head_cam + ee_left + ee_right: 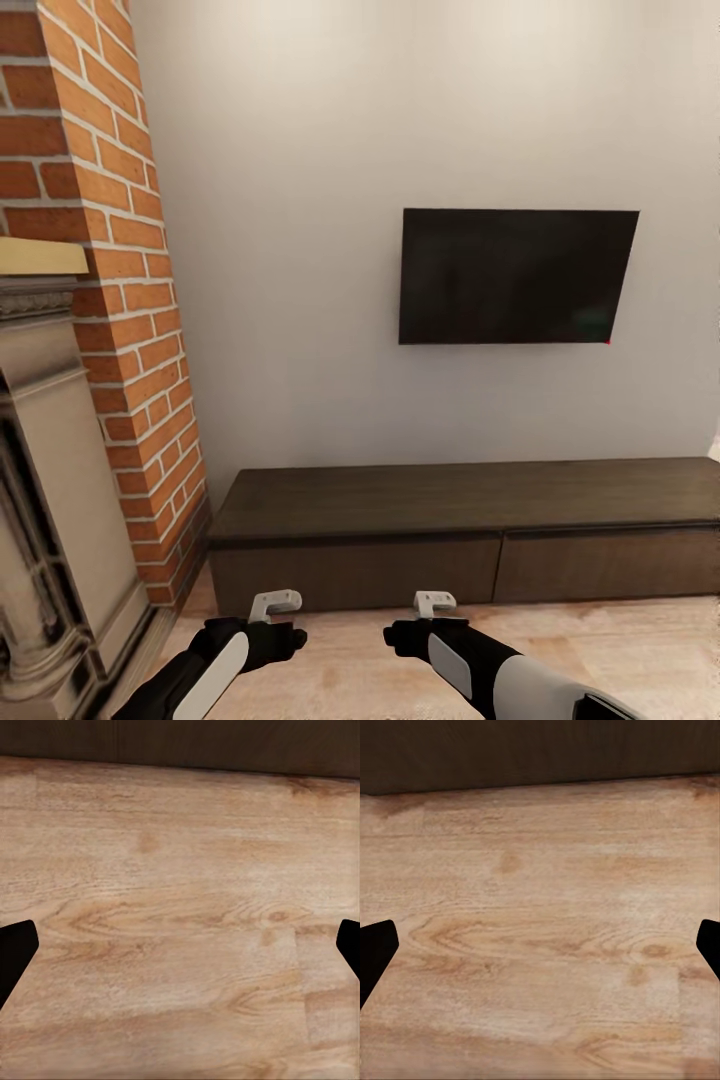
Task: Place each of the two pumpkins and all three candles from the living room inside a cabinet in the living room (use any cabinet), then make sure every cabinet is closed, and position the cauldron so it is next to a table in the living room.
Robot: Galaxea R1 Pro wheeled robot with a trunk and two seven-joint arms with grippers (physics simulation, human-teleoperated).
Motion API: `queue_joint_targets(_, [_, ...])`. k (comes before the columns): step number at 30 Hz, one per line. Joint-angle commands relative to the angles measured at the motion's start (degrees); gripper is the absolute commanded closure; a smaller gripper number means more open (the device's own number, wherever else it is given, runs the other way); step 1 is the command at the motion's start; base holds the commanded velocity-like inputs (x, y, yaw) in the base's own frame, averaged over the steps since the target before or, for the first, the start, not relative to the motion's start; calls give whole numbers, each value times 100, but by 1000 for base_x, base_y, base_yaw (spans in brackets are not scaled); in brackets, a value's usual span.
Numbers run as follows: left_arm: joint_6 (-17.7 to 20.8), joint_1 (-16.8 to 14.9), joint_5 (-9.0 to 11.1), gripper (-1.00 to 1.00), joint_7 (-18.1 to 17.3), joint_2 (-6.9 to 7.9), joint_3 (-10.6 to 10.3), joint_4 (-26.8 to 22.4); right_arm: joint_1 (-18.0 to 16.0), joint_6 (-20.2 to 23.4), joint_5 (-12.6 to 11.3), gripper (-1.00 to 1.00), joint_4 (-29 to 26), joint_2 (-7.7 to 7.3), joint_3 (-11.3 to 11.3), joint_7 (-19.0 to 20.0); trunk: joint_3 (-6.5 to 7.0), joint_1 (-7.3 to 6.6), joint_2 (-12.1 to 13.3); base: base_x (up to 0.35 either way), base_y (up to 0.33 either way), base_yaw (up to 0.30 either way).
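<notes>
The long dark-brown cabinet (470,530) stood shut against the wall, below a wall-mounted television (515,277). Both pincers, left (180,945) and right (540,945), hung spread wide and apparently empty above the wooden floor (620,640).

The long, low dark-brown cabinet (460,530) stands against the wall, both drawer fronts shut.
</notes>
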Motion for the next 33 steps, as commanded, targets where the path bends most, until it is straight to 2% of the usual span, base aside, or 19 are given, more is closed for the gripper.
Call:
queue_joint_targets(1, [5,-6,60,-100,55,5,-25,-10,-5,20,-39,-100,-11,-3,37,-35,3,-24,38,-34,0,0])
queue_joint_targets(17, [5,-6,60,-100,55,7,-26,-13,-5,190,-35,-100,-11,-4,30,18,141,-375,679,-7,0,0])
queue_joint_targets(26, [5,-6,60,-100,56,6,-26,-14,-5,216,-38,-100,-11,-4,29,164,218,-573,1040,-246,0,0])
queue_joint_targets(33, [5,-6,60,-100,56,0,-26,-17,-5,216,-38,-100,-11,-4,29,172,277,-727,1321,-63,0,0])
